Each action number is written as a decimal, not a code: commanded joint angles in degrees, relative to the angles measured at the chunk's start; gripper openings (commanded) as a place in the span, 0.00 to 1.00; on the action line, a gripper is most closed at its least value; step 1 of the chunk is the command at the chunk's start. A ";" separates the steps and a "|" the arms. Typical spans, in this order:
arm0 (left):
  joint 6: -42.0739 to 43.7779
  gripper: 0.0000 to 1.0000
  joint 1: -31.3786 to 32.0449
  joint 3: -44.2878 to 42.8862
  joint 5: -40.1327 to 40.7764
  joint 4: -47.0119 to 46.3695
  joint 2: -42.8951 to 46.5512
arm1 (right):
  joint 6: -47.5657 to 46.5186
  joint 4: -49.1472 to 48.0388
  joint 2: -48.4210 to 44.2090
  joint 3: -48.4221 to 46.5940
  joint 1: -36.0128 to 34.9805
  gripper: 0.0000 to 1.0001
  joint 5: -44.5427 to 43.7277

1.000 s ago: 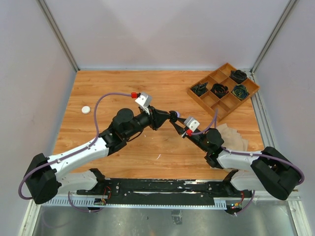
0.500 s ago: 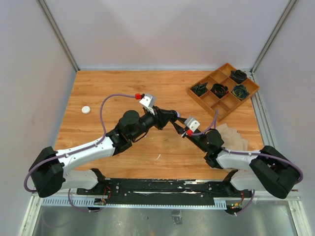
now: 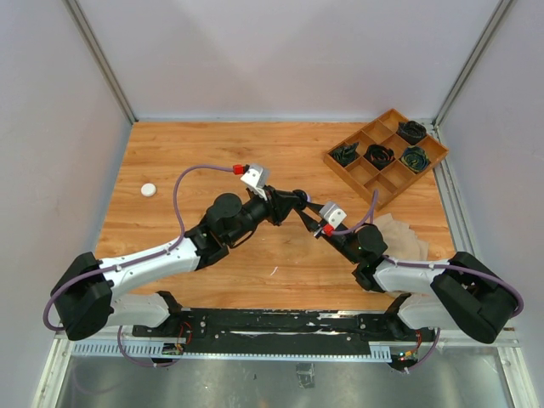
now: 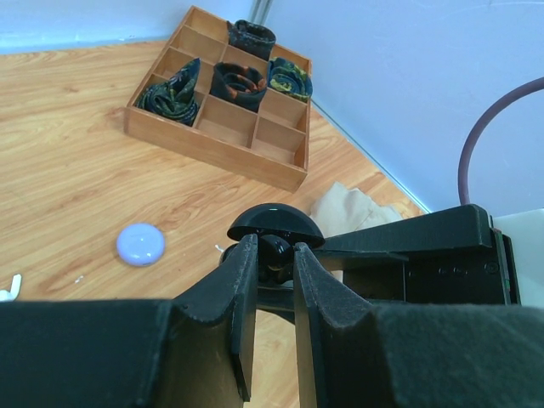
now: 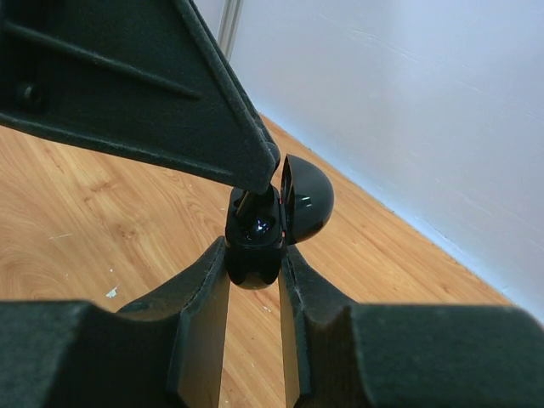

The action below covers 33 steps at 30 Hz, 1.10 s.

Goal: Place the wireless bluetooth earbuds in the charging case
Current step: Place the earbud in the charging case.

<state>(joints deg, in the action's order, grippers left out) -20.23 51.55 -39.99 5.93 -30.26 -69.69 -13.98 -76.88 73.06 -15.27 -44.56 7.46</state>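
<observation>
Right claw [image 5: 253, 255] is clamped on our open black case [image 5: 308, 200], lid flipped up. Left claw [image 4: 273, 245], tips nearly together, pinches a black earbud [image 4: 274, 256] btwn them, at the case mouth.

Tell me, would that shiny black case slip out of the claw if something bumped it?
Maybe. The case looks glossy and rounded, so it is probably slippery, and the right claw pinches only its lower part. Its open lid sticks out beyond the claw, so a bump there might twist it. It looks hard, not squishy.
</observation>
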 commanded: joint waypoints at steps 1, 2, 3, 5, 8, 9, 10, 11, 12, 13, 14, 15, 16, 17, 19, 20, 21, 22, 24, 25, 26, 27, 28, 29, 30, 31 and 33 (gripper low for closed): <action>-0.24 0.23 0.57 1.18 1.18 -1.90 0.52 | 0.11 -3.86 -0.49 0.50 -0.84 0.11 -0.71; -0.38 0.24 0.57 1.31 1.10 -1.86 0.64 | 0.11 -3.86 -0.54 0.50 -0.82 0.11 -0.78; -0.58 0.25 0.57 1.47 1.10 -1.89 0.90 | 0.07 -3.85 -0.55 0.47 -0.80 0.11 -0.81; -0.97 0.27 0.65 1.87 0.88 -1.91 1.12 | 0.04 -3.72 -0.55 0.54 -0.82 0.11 -0.86; -1.45 0.31 0.65 2.23 0.54 -1.79 1.22 | 0.09 -3.86 -0.35 0.46 -0.83 0.11 -0.87; -1.64 0.31 0.66 2.32 0.55 -1.86 1.25 | 0.10 -3.91 -0.35 0.41 -0.86 0.11 -0.86; -1.78 0.31 0.66 2.47 0.57 -1.84 1.28 | 0.13 -3.89 -0.29 0.41 -0.87 0.11 -0.86; -1.81 0.32 0.66 2.54 0.66 -1.82 1.31 | 0.10 -4.00 -0.21 0.37 -0.81 0.11 -0.88; -1.87 0.32 0.66 2.61 0.83 -1.82 1.29 | 0.15 -4.02 -0.20 0.45 -0.84 0.11 -0.88; -2.06 0.32 0.66 2.83 1.06 -1.82 1.30 | 0.10 -4.12 -0.12 0.54 -0.82 0.11 -0.92; -2.17 0.32 0.66 2.82 1.17 -1.82 1.27 | 0.15 -4.12 -0.07 0.58 -0.83 0.11 -1.00; -2.30 0.33 0.66 2.89 1.20 -1.82 1.30 | 0.17 -4.17 -0.10 0.53 -0.83 0.11 -0.97; -2.46 0.33 0.66 2.95 1.24 -1.82 1.27 | 0.18 -4.22 -0.10 0.58 -0.82 0.11 -0.96; -2.53 0.33 0.66 2.96 1.29 -1.82 1.23 | 0.24 -4.29 -0.03 0.69 -0.80 0.11 -0.96; -2.57 0.33 0.66 2.96 1.04 -1.68 1.02 | 0.28 -4.38 0.11 0.69 -0.80 0.11 -0.96; -2.87 0.33 0.66 2.87 0.80 -1.71 0.98 | 0.28 -4.46 0.19 0.68 -0.82 0.11 -0.99; -2.99 0.33 0.66 2.83 0.63 -1.69 0.97 | 0.29 -4.55 0.28 0.72 -0.81 0.11 -0.96; -3.13 0.34 0.66 2.69 0.43 -1.68 0.89 | 0.29 -4.62 0.37 0.72 -0.84 0.11 -0.98; -3.59 0.36 0.66 2.43 -0.29 -1.65 1.16 | 0.42 -4.64 0.50 0.74 -0.80 0.11 -0.96; -4.02 0.37 0.61 2.38 -0.82 -1.60 1.33 | 0.37 -4.62 0.59 0.76 -0.84 0.11 -1.00; -4.73 0.38 0.65 2.24 -1.44 -1.63 1.58 | 0.42 -4.64 0.63 0.76 -0.80 0.11 -0.99; -5.26 0.40 0.66 2.20 -2.16 -1.63 1.76 | 0.38 -4.63 0.60 0.79 -0.82 0.11 -1.01; -5.78 0.41 0.66 2.05 -2.98 -1.51 2.02 | 0.39 -4.62 0.60 0.86 -0.82 0.11 -1.04; -6.37 0.42 0.66 2.06 -3.76 -1.52 2.20 | 0.42 -4.61 0.60 0.85 -0.84 0.11 -1.05; -6.95 0.43 0.66 2.10 -4.67 -1.54 2.41 | 0.32 -4.73 0.64 0.92 -0.84 0.12 -1.09; -7.46 0.44 0.64 2.11 -5.49 -1.55 2.57 | 0.35 -4.65 0.60 0.94 -0.87 0.11 -1.06; -8.45 0.46 0.66 2.01 -6.72 -1.15 2.74 | 0.38 -4.73 0.62 0.94 -0.80 0.11 -1.05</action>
<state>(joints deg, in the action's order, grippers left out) -26.06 51.59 -37.52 2.72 -31.09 -68.66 -13.93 -77.52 73.58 -15.03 -44.62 7.01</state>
